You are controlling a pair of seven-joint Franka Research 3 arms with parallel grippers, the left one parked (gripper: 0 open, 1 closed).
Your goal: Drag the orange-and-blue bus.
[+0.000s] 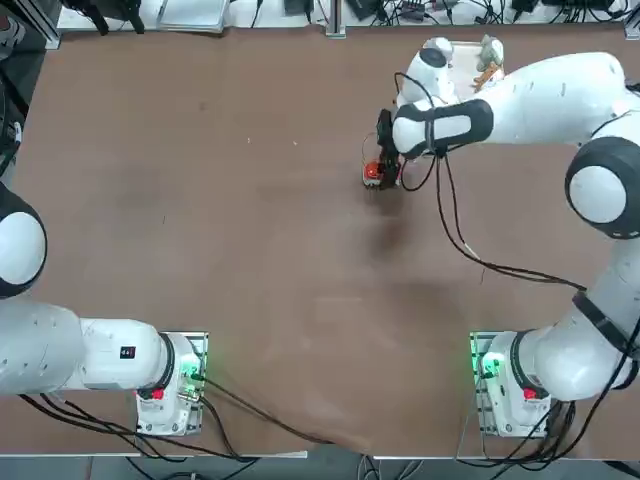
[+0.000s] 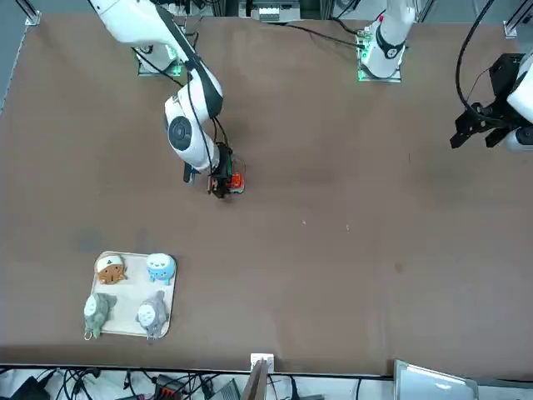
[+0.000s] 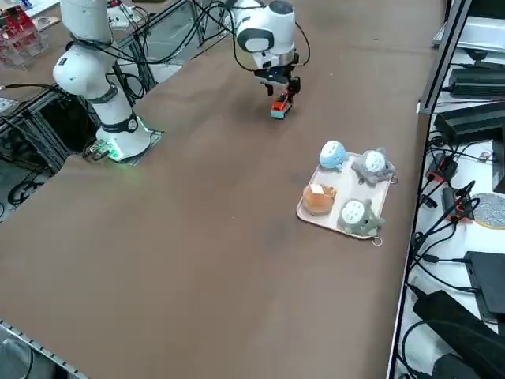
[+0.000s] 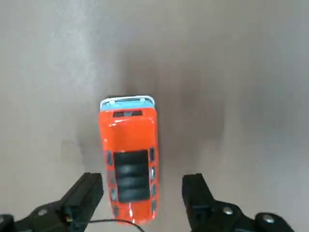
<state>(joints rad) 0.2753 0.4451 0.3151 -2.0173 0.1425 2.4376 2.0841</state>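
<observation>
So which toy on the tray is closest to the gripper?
The blue one, at the tray's corner nearest the right gripper, open around the bus. No other toy there is blue.

Brown tabletop (image 1: 270, 250), matte w/ faint smudges. Grey floor (image 2: 58, 29) past its edge. Metal post (image 2: 255, 379) at edge nr white bench (image 3: 493, 229) w/ blk cables (image 3: 442, 229), blk boxes (image 3: 461, 332).

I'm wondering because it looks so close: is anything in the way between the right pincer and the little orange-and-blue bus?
Nothing visible is. The right pincer stands open around the rear part of the bus.
</observation>
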